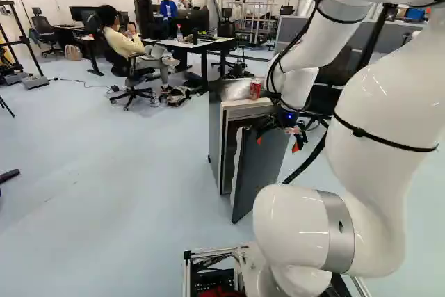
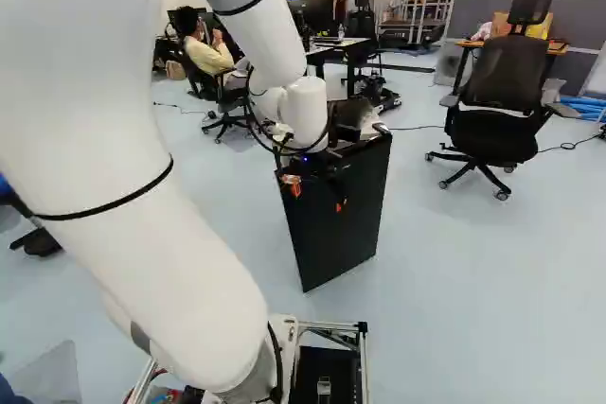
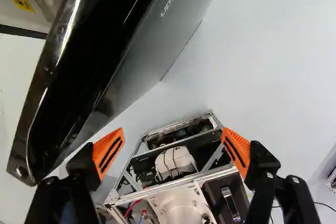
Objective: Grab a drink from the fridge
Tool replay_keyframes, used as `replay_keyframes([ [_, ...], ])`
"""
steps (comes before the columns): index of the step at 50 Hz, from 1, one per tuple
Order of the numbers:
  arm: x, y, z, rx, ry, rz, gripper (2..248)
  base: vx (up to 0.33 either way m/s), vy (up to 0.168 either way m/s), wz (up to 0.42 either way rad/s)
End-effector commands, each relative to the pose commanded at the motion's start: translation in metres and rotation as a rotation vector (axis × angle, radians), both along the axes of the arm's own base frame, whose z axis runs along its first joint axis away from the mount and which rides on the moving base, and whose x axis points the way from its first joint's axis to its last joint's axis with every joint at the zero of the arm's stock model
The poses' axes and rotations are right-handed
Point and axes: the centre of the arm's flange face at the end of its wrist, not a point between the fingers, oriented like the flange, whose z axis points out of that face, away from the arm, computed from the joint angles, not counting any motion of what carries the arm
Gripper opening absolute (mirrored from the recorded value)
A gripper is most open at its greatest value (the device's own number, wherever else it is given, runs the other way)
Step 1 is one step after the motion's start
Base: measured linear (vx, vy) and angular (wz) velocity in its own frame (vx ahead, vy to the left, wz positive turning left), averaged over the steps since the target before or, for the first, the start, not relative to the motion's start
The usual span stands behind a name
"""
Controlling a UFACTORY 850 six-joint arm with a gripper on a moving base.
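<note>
My gripper [image 1: 278, 143] is in front of the small dark fridge [image 1: 214, 126], up by the top of its door [image 1: 261, 172]. That door stands ajar, swung out from the body. The wrist view has the gripper [image 3: 173, 142] open, nothing between its orange pads; the door's glossy black edge [image 3: 86, 72] runs close beside one finger, and whether they touch I cannot tell. A red can [image 1: 255, 89] stands on the fridge's top. The fridge's inside is mostly hidden, so no drink shows in there.
My base's metal frame [image 3: 173, 182] lies below the gripper. Behind the fridge stands a white table [image 1: 198, 44], with a seated person near it. A black office chair [image 2: 499, 106] is right of the fridge in the right base view.
</note>
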Motion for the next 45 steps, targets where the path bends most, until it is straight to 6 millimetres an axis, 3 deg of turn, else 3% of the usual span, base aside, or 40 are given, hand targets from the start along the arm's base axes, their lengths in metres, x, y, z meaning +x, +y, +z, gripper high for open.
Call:
replay_keyframes([
  [16, 0.019, -0.008, -0.022, -0.032, -0.040, 0.016, 247, 0.000, 0.000, 0.000],
  [45, 0.034, -0.015, -0.018, -0.121, -0.212, 0.051, 247, 0.000, 0.000, 0.000],
])
